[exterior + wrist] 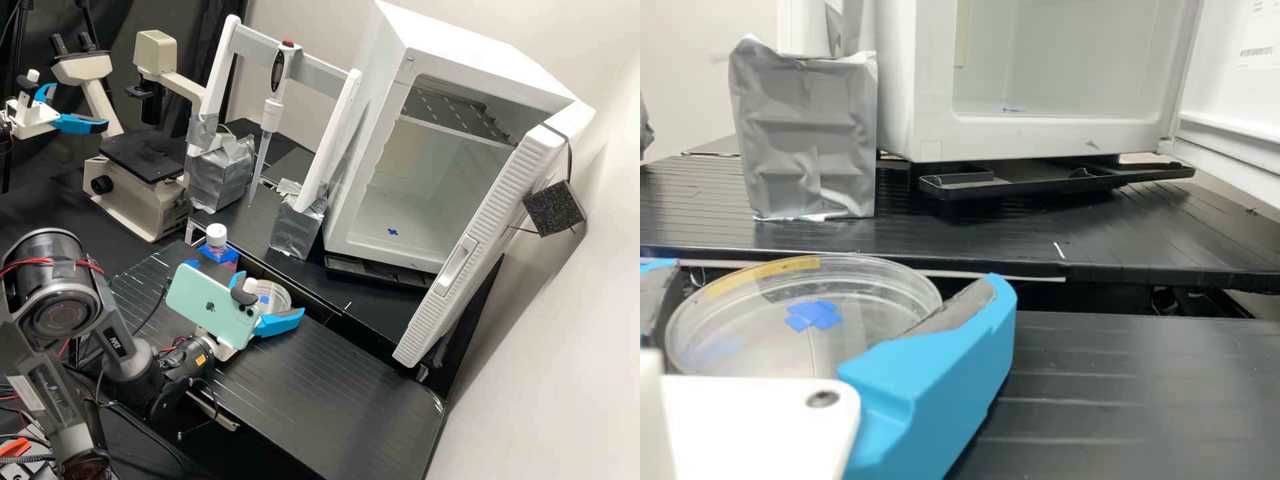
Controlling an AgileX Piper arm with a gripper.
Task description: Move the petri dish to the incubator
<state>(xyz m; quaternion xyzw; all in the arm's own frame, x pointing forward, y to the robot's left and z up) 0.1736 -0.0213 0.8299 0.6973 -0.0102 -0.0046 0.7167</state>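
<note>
petri dish [858, 318] with blue marks [814, 315], between both fingers in the gripper [275, 298]'s hold, outside the open incubator [460, 50]

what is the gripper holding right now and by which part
The petri dish, held by opposite sides of its round rim, between the two blue fingers of the gripper.

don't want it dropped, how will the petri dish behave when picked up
Likely light and stiff: the petri dish is shallow with thin, clear walls. Its smooth rim may slip, and being round, it might roll on edge.
</note>
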